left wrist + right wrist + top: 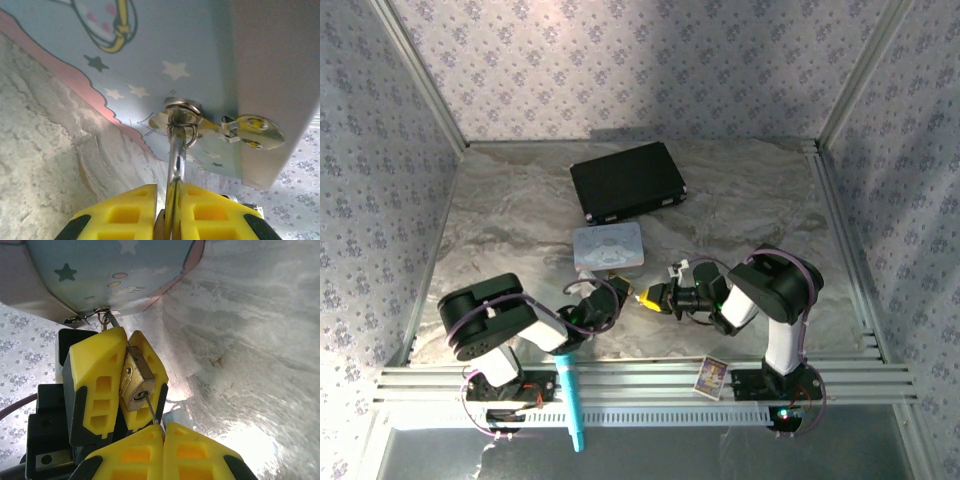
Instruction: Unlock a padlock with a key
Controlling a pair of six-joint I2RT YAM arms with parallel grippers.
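In the right wrist view the small brass padlock is clamped between the yellow fingers of my left gripper. Its thin silvery shackle runs up through the hasp ring on the pastel tin. My left gripper is shut on the padlock body. My right gripper is shut on the thin silvery key, whose tip sits in the keyhole on the padlock's end face. From above, my right gripper meets the left one tip to tip just in front of the tin.
A black flat case lies behind the tin. A teal pen-like tool rests across the front rail, and a small card stands by the right arm's base. Patterned walls close in the marble tabletop on three sides.
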